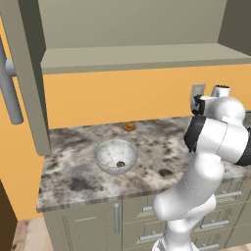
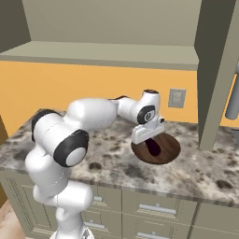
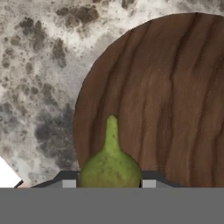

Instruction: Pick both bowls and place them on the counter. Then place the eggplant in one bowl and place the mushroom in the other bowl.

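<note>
- Where the counter (image 1: pixel 73 171) nears its left edge, the marbled stone bowl (image 1: pixel 115 156) stands upright with one tiny mushroom (image 1: pixel 120 164) at its bottom.
- One small orange-brown lump (image 1: pixel 129 126) lies at the counter's back edge.
- Farther right, the wooden bowl (image 2: pixel 169 147) sits on the counter, a dark eggplant (image 2: pixel 153 146) over its middle.
- Reaching right and pointing down, the gripper (image 2: pixel 148 136) hangs above that bowl, jaws part-closed on the eggplant, green stem end (image 3: pixel 110 164) between the fingertips.

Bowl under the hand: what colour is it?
Dark brown wood with visible grain; the bowl shows best in the hand view.
</note>
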{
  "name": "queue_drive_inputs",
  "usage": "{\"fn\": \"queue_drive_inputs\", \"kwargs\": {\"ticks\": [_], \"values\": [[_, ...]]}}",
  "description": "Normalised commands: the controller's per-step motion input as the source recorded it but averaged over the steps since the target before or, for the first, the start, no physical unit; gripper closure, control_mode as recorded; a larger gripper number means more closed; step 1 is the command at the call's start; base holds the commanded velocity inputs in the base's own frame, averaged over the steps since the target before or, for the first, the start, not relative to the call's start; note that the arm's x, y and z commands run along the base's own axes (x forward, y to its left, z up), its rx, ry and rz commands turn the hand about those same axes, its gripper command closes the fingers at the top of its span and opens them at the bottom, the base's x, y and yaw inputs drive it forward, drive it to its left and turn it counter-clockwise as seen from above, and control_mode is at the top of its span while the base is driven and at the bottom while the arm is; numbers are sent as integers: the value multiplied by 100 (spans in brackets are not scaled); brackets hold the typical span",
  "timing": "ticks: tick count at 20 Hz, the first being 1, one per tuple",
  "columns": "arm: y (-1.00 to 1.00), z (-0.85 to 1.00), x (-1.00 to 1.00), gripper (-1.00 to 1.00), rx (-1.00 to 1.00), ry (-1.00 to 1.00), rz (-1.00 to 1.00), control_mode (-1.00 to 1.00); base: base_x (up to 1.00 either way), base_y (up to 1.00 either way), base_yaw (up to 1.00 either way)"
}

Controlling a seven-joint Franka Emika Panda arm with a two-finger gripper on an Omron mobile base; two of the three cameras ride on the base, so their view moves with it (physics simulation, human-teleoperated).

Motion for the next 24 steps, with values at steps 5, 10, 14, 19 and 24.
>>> {"fn": "queue_drive_inputs", "kwargs": {"ticks": [5, 10, 14, 19, 24], "values": [[-1, -35, 1, 100, 10, 0, 0, -100, 0, 0, 0], [4, -16, 1, 100, 3, 0, 0, -100, 0, 0, 0], [6, -21, 12, 100, 0, 4, 0, -100, 0, 0, 0], [0, -21, 27, 100, 1, 5, 2, -100, 0, 0, 0], [0, -19, 23, -100, 3, 4, 3, -100, 0, 0, 0]]}}
